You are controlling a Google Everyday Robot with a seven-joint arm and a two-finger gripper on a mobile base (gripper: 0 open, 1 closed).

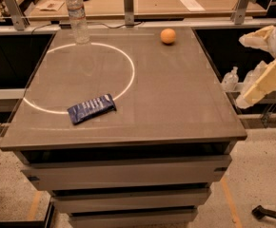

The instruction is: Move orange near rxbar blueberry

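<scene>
- A flat, dark blue, glossy snack bar, the rxbar blueberry (91, 108), lay at 8 o'clock on the grey table (176, 122).
- The robot's pale two-finger gripper (241, 70) hung at 3 o'clock, off the table's edge, jaws spread and empty.
- The small round orange (168, 35) sat at 1 o'clock, well apart from the bar. The reach looked not yet begun, and a grasp came next.
- A clear plastic water bottle (77, 15) stood at 11 o'clock, likely outside the path.

The hand (261, 65) hangs off the bench's (176, 108) right side, and the picture's right edge cuts it off (its arm is out of view). The pale lettering on the rxbar blueberry (91, 109) is too small to read. The lower drawers (128, 198) run out at the bottom edge.
</scene>
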